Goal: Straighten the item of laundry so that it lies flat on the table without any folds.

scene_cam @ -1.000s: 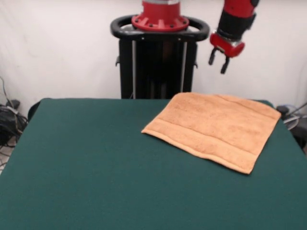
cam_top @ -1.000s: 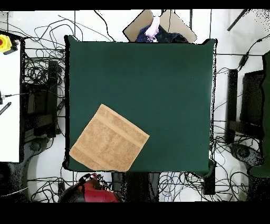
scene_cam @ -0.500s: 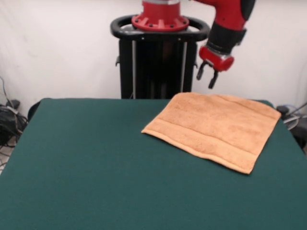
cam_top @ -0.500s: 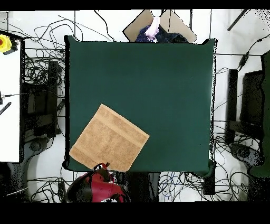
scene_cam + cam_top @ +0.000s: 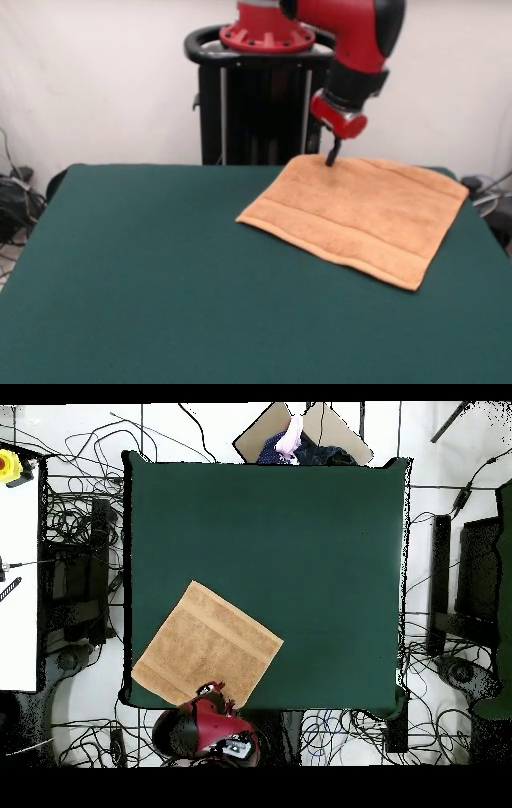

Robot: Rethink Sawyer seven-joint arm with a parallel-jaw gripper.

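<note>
Front view, towel: square orange-tan terry towel (image 5: 360,216) spread flat, turned diamond-wise, on dark green felt table (image 5: 160,280).
Front view, gripper: red-and-black gripper (image 5: 330,157) at towel's far corner; finger spread impossible to tell, perhaps touching cloth.
Overhead view, towel: in table's corner beside the arm.
Overhead view, gripper: over towel's edge (image 5: 212,688).

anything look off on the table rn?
Mostly fine. The towel lies flat with no visible folds, but it sits rotated against the table edges and crowds one corner, near or at the edge. The pincer is at the towel's far edge.
</note>
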